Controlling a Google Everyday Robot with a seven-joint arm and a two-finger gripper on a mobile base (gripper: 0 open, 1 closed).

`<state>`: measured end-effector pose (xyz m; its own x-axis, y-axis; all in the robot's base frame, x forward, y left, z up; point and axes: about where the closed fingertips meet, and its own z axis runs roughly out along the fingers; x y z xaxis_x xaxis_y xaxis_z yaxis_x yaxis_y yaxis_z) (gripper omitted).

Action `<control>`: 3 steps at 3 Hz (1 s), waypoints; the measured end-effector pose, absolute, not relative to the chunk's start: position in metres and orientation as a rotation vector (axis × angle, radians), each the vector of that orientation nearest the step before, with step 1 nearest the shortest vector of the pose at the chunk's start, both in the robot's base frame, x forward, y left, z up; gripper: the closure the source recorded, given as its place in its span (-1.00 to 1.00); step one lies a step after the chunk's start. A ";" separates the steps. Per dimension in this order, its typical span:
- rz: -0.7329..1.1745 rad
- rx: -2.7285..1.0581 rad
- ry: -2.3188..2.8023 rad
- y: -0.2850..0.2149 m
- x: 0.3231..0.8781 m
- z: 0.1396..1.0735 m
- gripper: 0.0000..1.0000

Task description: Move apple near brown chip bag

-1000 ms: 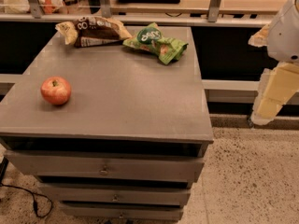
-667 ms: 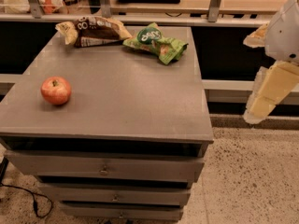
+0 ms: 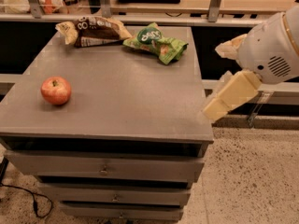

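The red-orange apple (image 3: 55, 90) sits on the grey cabinet top (image 3: 121, 97) near its front left. The brown chip bag (image 3: 93, 31) lies at the back left of the top, far from the apple. My gripper (image 3: 214, 81) hangs at the cabinet's right edge, well to the right of the apple. It is open and empty, with one cream finger (image 3: 230, 97) reaching over the front right corner and the other finger (image 3: 230, 48) higher up.
A green chip bag (image 3: 155, 42) lies at the back centre, right of the brown bag. The cabinet has drawers (image 3: 105, 171) below. A wooden counter with metal posts (image 3: 215, 3) runs behind. A cable (image 3: 32, 199) lies on the speckled floor.
My gripper has moved left, from beside the cabinet to its right edge. The apple and both bags have not moved.
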<state>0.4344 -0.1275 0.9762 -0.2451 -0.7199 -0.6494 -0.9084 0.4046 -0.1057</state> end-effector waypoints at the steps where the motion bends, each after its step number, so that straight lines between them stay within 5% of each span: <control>1: 0.456 -1.290 1.949 -0.073 0.425 0.987 -1.00; 3: 0.428 -1.251 1.891 -0.023 0.419 0.994 -1.00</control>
<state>0.4188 -0.0229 0.9940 -0.1803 -0.6051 -0.7755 -0.8802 0.4511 -0.1473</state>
